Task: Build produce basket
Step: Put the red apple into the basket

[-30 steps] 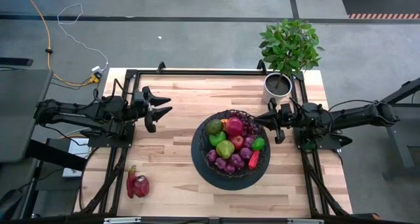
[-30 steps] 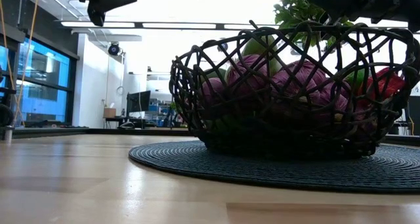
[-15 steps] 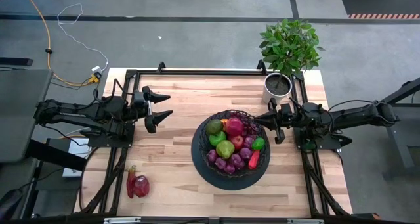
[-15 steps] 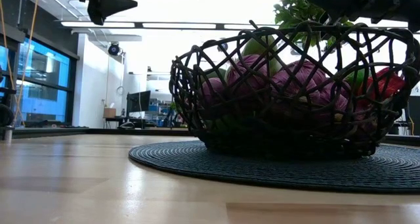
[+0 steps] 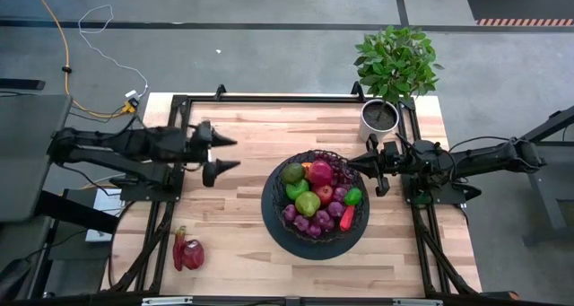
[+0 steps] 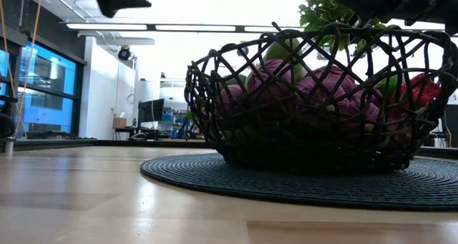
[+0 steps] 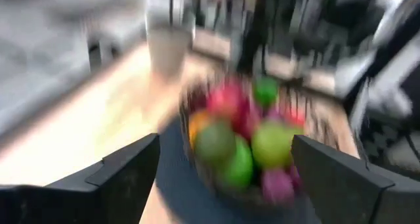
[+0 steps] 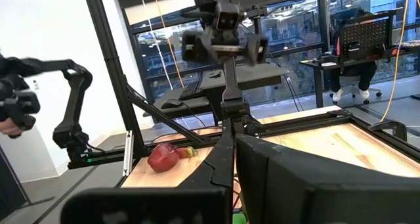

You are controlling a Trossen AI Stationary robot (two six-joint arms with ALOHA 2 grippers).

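The black wire basket stands on a round black mat right of the table's middle, filled with produce: apples, a pear, grapes, a lime. A red pepper and a dark red round piece lie on the wood near the front left. My left gripper hangs open in the air left of the basket, pointing at it, with nothing between its fingers. My right gripper stays shut just off the basket's right rim, above the table.
A grey pot with a green plant stands at the far right corner. Black frame rails run along the table's far edge and down both sides. Bare wood lies between the left gripper and the mat.
My left gripper has opened wider and tipped from a downward slant nearer to level, still pointing at the basket. The basket and all produce have stayed where they were.
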